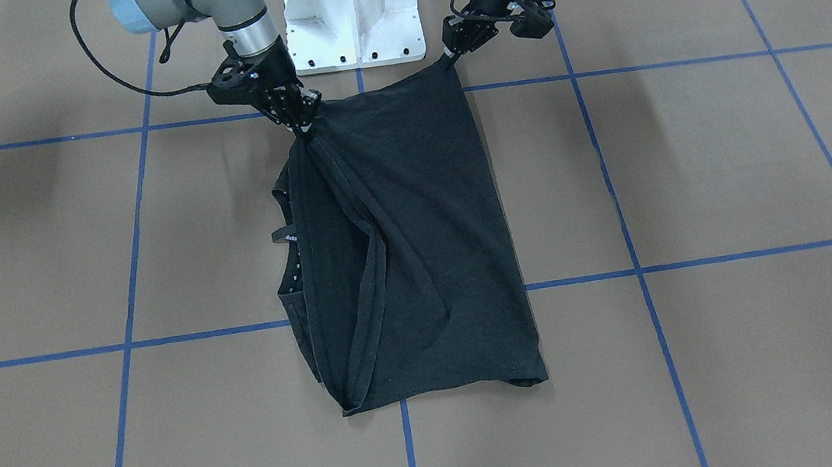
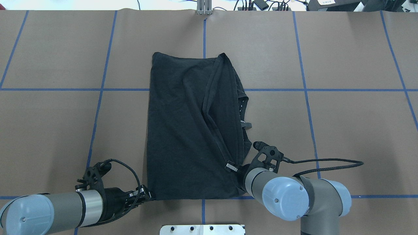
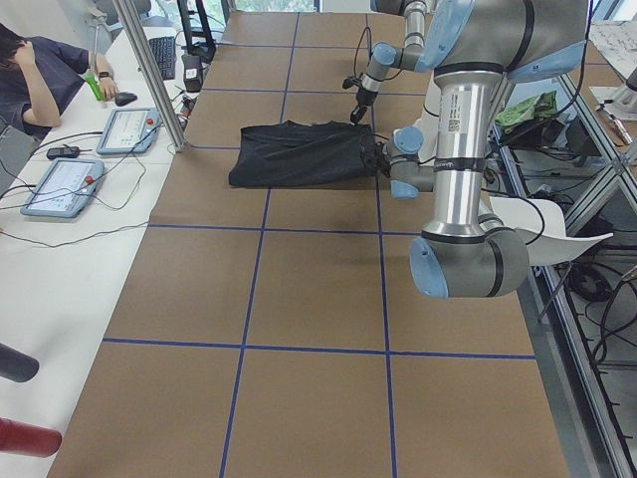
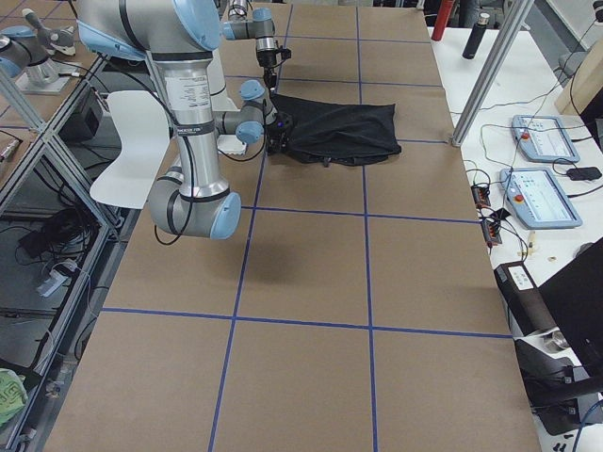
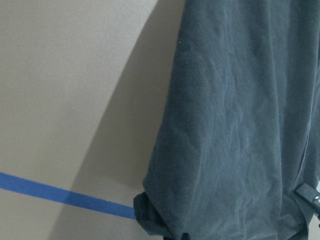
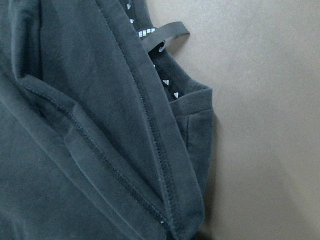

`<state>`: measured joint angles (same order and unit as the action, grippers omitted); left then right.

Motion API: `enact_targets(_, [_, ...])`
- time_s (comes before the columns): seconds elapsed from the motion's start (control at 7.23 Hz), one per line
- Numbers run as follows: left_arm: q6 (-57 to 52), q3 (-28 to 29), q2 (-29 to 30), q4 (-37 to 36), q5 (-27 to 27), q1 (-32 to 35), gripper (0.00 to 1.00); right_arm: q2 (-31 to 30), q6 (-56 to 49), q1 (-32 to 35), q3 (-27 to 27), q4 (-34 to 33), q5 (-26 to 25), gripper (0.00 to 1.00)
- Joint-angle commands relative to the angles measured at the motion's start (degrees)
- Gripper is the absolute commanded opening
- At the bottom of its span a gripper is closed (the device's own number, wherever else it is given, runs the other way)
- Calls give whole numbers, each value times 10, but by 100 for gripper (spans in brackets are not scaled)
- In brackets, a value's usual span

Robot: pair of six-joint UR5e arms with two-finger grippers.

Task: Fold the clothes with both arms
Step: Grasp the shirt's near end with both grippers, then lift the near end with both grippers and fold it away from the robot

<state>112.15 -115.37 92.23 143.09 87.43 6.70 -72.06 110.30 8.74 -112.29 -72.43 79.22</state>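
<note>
black t-shirt (image 1: 418,249) lies folded lengthwise mid-surface (image 1: 689,155), on brown paper crossed by blue tape lines, with its near edge just in front of the white pedestal (image 1: 352,13). i see my left tool (image 1: 452,57) pinching one near corner. my right tool (image 1: 303,125) is clamped on a bunched hem at the other, with folds fanning out from it. the neck label (image 1: 283,234) pokes out on the right arm's side.
</note>
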Motion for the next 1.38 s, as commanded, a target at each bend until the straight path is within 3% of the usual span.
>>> enact_targets(0.0, [0, -57, -25, 0, 7, 0, 0, -3, 0, -34, -87, -76, 6, 0])
enact_targets(0.28, [0, -156, -62, -10, 64, 2, 0, -1, 0, -53, -191, -168, 13, 0])
enact_targets(0.41, [0, -163, -50, -55, 89, 23, 0, 10, -1, -36, -222, -218, 42, 0])
enact_targets(0.69, [-62, -157, 22, -133, 152, 111, 0, 29, -15, 41, -210, -228, 87, 0])
enact_targets(0.83, [-87, -151, 76, -212, 155, 139, 0, 42, -22, 72, -194, -229, 90, 0])
enact_targets(0.97, [-117, -125, 138, -267, 155, 163, 0, 66, -31, 98, -158, -229, 91, 0])
enact_targets(1.24, [-159, -39, 202, -286, 156, 205, 0, 107, -55, 152, -82, -228, 130, 0])
